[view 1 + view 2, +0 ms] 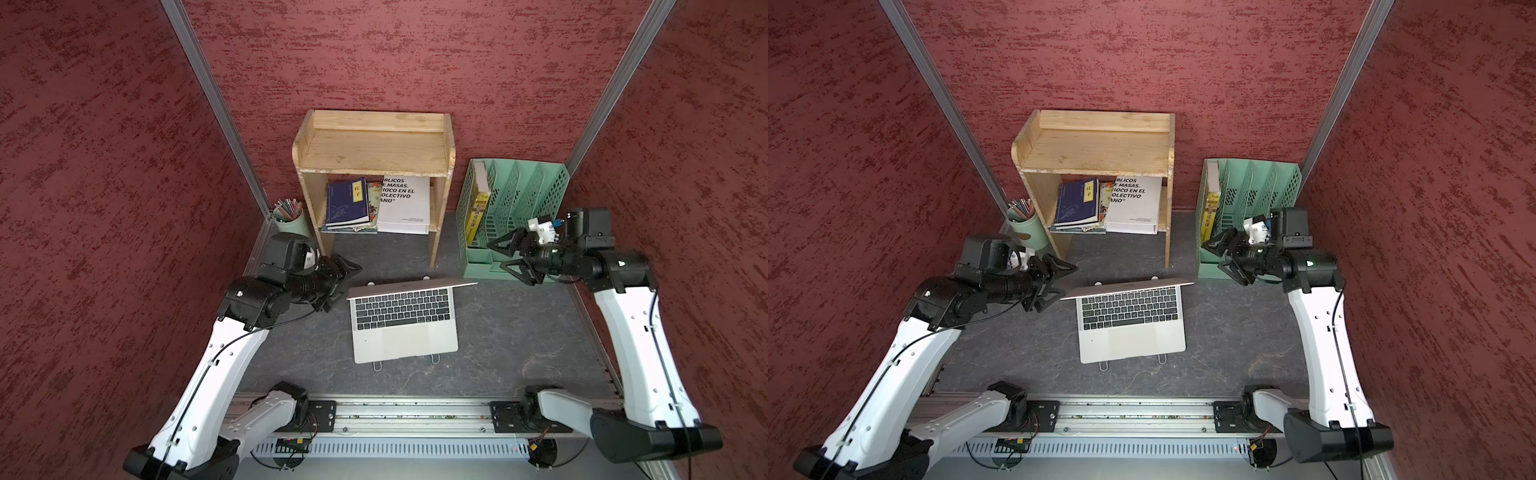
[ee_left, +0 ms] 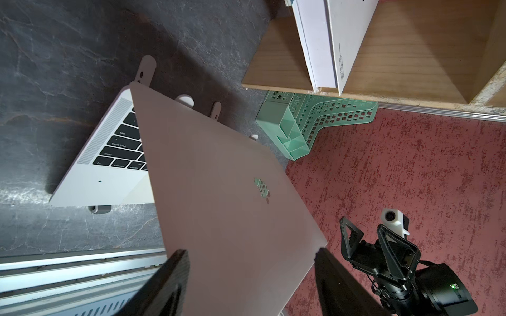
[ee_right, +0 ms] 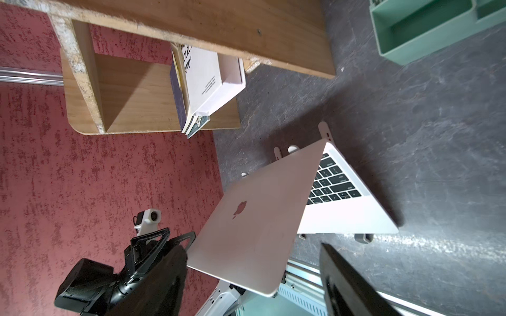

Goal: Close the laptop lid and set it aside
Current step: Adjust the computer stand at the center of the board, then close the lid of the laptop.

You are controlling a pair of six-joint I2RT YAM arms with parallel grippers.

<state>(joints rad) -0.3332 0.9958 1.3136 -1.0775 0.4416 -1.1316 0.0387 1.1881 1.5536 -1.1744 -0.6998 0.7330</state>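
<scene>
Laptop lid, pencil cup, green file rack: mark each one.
laptop lid (image 2: 219,202), left wrist view, middle of its outer shell
pencil cup (image 1: 291,227), in a top view, its green side wall
green file rack (image 1: 521,191), in a top view, a perforated divider

One laptop (image 1: 405,328) on one stand (image 2: 147,67). One shelf (image 1: 374,149) with at least three books: one blue book (image 1: 347,203), one white book (image 1: 409,208), and coloured ones beneath the blue, too stacked to count. One rack (image 1: 552,187) with two books: one yellow book (image 1: 476,218), one pale book (image 1: 480,172). One cup (image 1: 291,228) of many pencils (image 1: 286,208). Two arms: left arm (image 1: 208,374), right arm (image 1: 636,345).
</scene>
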